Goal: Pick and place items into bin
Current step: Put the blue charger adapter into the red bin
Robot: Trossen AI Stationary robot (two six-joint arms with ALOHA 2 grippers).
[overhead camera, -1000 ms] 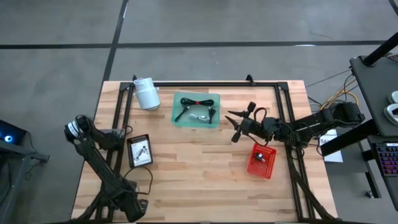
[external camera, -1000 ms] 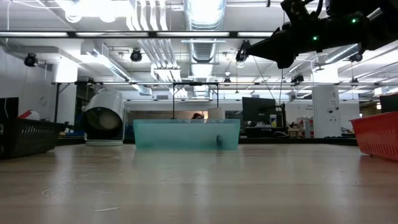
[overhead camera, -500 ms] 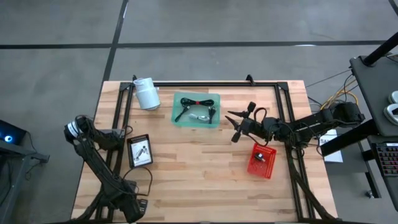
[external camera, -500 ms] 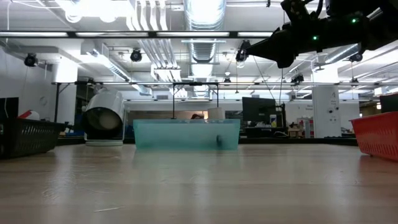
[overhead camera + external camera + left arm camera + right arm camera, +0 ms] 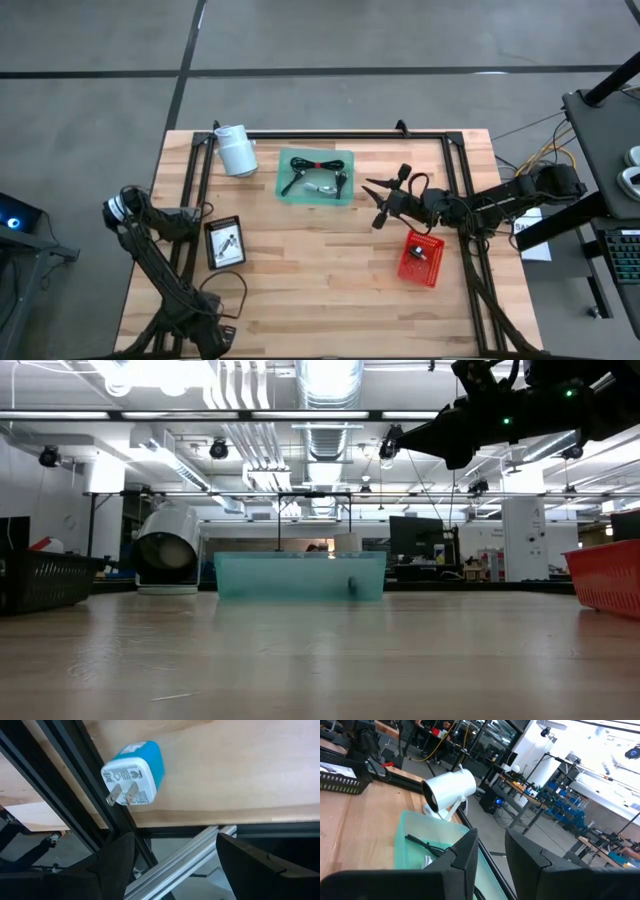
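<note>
Bare wood lies between the teal bin and the red basket, where the right gripper, fingers apart, hangs. The white lamp flanks the bin; a black tray sits well apart.

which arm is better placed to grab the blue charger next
Left. Its end effector is open right by the blue charger, which lies at the table's near-left edge. The right end effector, also open, hangs between the teal bin and red basket, far off.

blue plug adapter — white face printed (too blurred), nothing else legible
</note>
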